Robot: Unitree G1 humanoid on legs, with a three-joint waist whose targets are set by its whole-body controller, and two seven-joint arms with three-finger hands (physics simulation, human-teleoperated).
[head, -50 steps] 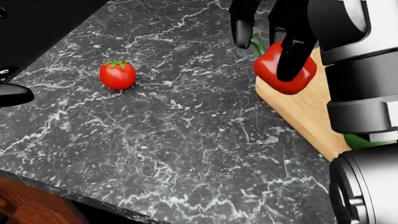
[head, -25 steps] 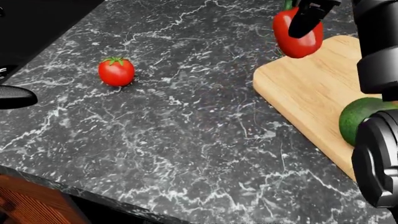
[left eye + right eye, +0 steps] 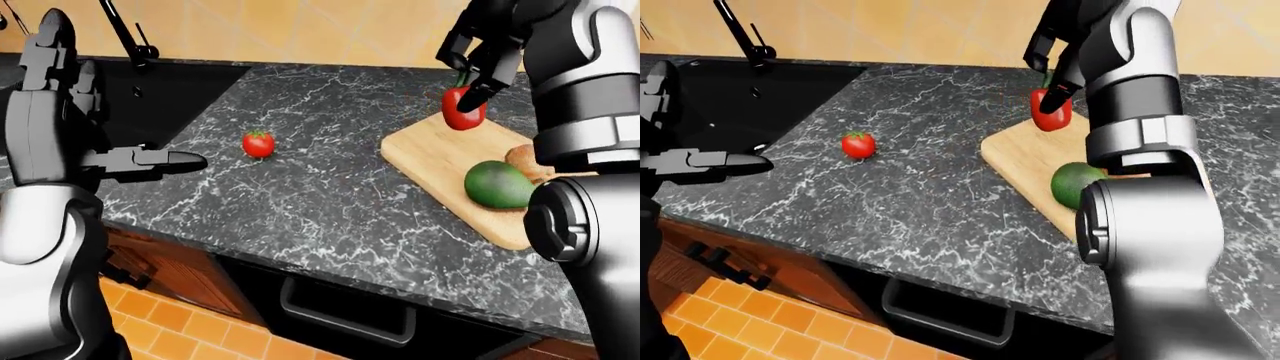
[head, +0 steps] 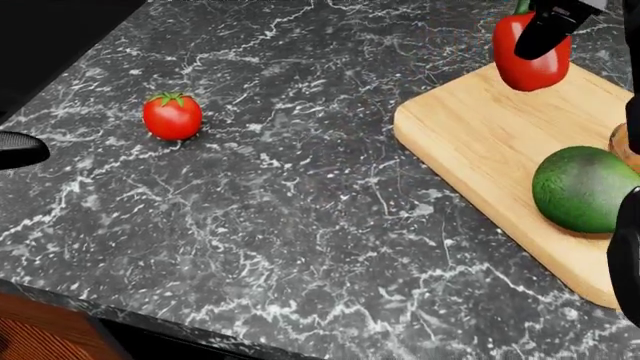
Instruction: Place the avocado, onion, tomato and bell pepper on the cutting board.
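While the right hand (image 3: 478, 64) pinches the bell pepper (image 3: 463, 107) over the cutting board's (image 3: 435, 154) far corner — ready to lower — avocado (image 3: 498, 184) sits nearer, tomato (image 3: 258, 143) far off its left.

The counter (image 4: 300, 225) is black stone veined with white. The board (image 4: 480, 142) is pale wood. The pepper (image 4: 527, 64) is glossy red with a green stem, the tomato (image 4: 172, 116) red with a green calyx, the avocado (image 4: 583, 189) dark green, the onion (image 3: 522, 160) brown. The right hand (image 3: 478, 54) is black, the sink (image 3: 160, 90) black, the wall tiles (image 3: 300, 30) orange-yellow.
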